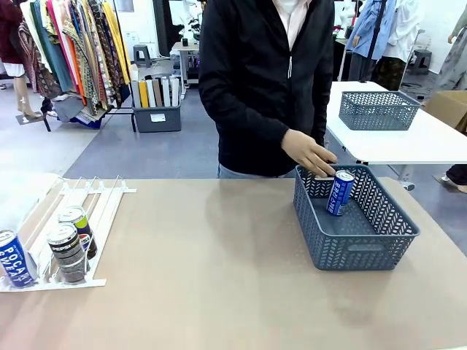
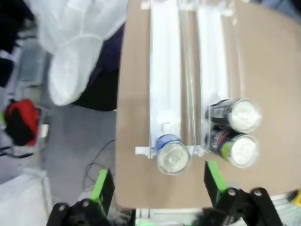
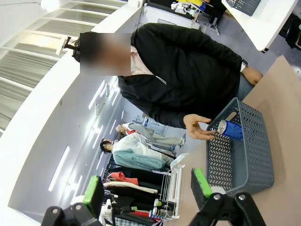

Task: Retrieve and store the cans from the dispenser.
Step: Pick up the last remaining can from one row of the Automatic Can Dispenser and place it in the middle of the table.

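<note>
I find my left fingers (image 2: pixel 102 186) wide and empty, poised above the blue Pocari can (image 2: pixel 173 155) at the low end of the dispenser (image 2: pixel 164 70). My right fingers (image 3: pixel 199 182) are wide and empty. Risk, in my judgement: an off-centre descent strikes the Pepsi can (image 2: pixel 240 149) alongside, or the clear stop.

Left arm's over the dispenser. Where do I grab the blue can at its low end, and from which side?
I'd grip the blue can on its upper side wall, straight down from above: it stands upright at the low end of the dispenser, silver top up, rails hugging its base. Close the open left end effector across the lane, minding the two dark cans beside it.
</note>
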You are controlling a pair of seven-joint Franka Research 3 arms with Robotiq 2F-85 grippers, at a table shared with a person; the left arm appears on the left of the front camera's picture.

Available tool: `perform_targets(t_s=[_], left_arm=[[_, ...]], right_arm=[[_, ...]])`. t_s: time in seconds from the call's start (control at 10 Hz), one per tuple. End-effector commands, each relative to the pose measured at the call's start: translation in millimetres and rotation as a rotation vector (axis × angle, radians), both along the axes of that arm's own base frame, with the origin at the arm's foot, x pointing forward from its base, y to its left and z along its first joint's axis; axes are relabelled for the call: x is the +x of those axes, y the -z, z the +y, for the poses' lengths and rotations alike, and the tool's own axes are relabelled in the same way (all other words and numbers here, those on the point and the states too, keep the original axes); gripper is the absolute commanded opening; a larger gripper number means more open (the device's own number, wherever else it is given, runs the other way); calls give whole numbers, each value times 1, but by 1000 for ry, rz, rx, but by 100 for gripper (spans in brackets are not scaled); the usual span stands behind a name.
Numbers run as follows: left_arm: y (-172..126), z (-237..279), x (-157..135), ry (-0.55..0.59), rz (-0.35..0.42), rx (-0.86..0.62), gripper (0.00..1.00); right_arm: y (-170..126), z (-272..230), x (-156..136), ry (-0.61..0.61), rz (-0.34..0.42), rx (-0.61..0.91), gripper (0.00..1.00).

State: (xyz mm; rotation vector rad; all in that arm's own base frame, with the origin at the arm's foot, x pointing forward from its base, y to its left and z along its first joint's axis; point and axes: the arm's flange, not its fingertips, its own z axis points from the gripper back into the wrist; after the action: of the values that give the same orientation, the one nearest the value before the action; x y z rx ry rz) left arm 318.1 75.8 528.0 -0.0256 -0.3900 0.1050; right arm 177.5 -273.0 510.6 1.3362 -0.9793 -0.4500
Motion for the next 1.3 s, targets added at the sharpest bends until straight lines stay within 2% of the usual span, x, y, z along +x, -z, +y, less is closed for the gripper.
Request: perform_targets(t_s=[0.0, 0.1, 0.3, 0.4, 0.7, 1.2], left_arm=[[4, -3, 3, -19, 25, 52, 100], [20, -6, 9, 42, 57, 25, 100], [40, -7, 18, 84, 112, -15, 100], [51, -7, 22, 53, 114, 8, 100], [97, -10, 39, 59, 261, -40, 100], [129, -17, 43, 70, 381, -29, 100]], right_arm=[[-2, 0, 4, 7, -40, -2, 100], [-2, 0, 4, 7, -40, -2, 100], [-2, 0, 4, 7, -40, -2, 100], [-2, 0, 4, 7, -40, -2, 100], [-2, 0, 4, 7, -40, -2, 100], [-2, 0, 4, 7, -40, -2, 100]])
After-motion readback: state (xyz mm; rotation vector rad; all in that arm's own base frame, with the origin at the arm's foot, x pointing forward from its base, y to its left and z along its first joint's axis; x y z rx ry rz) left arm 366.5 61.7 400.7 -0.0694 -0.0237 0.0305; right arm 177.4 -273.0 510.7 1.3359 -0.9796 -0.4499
